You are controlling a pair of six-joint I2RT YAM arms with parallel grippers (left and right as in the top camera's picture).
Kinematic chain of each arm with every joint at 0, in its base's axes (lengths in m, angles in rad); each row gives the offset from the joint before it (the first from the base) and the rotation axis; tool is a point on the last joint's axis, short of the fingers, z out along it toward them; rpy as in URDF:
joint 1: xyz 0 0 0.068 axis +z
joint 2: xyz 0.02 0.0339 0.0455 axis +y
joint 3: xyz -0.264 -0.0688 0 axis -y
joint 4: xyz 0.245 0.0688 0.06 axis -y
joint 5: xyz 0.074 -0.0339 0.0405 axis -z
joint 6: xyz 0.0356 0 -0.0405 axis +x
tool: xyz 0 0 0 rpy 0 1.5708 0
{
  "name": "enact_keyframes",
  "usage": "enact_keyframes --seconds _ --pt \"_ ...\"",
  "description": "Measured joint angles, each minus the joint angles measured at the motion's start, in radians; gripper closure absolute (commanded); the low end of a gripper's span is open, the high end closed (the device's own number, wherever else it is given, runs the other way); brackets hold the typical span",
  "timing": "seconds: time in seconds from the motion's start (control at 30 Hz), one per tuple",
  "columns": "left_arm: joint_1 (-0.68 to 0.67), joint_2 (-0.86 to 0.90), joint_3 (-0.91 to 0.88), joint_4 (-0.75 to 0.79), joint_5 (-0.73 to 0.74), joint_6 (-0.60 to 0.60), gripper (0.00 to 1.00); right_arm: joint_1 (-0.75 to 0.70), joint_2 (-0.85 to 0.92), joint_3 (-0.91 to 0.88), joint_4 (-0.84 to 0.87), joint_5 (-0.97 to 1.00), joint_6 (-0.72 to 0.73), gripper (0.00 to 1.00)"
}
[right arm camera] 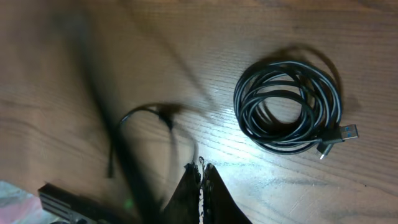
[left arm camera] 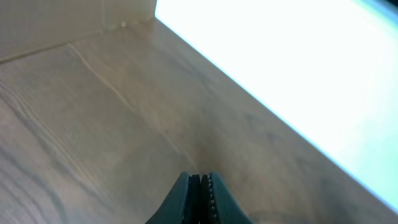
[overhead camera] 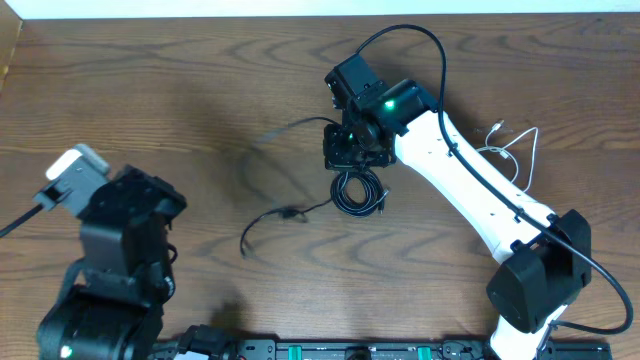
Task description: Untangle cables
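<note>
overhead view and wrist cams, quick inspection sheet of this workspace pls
surface: brown wood-grain table
job's things: coiled black cord with plug ends, flat; loose thin black cord beside it; thin white cord far off, apart
clutter: nothing seen
grippers: left gripper shut, empty; right gripper shut above table, whether pinching a cord unclear
cables: thick black arm cable arcs over white right arm
surroundings: white strip beyond table's far edge

thin black cable (right arm camera: 149, 108), motion-blurred

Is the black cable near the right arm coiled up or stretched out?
Coiled. The black cable lies in a tight round bundle of several overlapping loops.
</note>
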Motion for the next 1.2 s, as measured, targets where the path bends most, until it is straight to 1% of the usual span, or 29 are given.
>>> enact_keyframes --seconds 0.13,0.17,0.23,0.3,0.37,0.53,0.6,0.63,0.73,0.8,1.03,1.1,1.2 --pt "0.003 -0.004 0.010 0.007 -0.011 -0.003 0.91 0.004 0.000 0.000 0.001 0.003 0.001 0.99" --pt "0.003 -0.002 0.010 0.005 -0.010 -0.003 0.87 0.005 0.000 0.000 0.000 0.004 0.001 0.99" --pt "0.003 0.000 0.010 0.002 0.016 -0.003 0.83 0.010 0.000 0.000 0.005 0.000 0.001 0.99" --pt "0.003 0.000 0.010 0.000 0.065 0.012 0.75 0.014 0.000 0.000 0.024 -0.016 0.002 0.99" --pt "0.003 0.000 0.010 0.000 0.111 0.030 0.62 0.019 0.000 0.000 0.053 -0.037 0.001 0.99" --pt "0.003 0.019 0.010 -0.018 0.239 0.097 0.41 0.039 0.000 0.000 0.125 -0.118 0.001 0.99" --pt "0.003 0.038 0.011 -0.053 0.290 0.124 0.27 0.041 0.000 0.000 0.135 -0.137 0.001 0.99" --pt "0.003 0.056 0.011 -0.074 0.321 0.138 0.24 0.040 0.000 0.000 0.138 -0.145 0.001 0.99" --pt "0.003 0.114 0.012 -0.130 0.383 0.162 0.12 0.031 0.000 0.000 0.142 -0.158 0.001 0.99" --pt "0.003 0.169 0.012 -0.142 0.431 0.182 0.09 0.021 0.000 0.000 0.143 -0.170 0.001 0.99" --pt "0.004 0.362 0.012 -0.134 0.599 0.262 0.09 0.002 0.000 0.000 0.129 -0.197 0.001 0.99" --pt "0.011 0.410 0.011 -0.135 0.644 0.297 0.09 0.002 0.000 0.000 0.121 -0.201 0.001 0.99" --pt "0.031 0.485 0.011 -0.134 0.747 0.379 0.09 0.002 0.000 -0.001 0.119 -0.204 0.000 0.99"
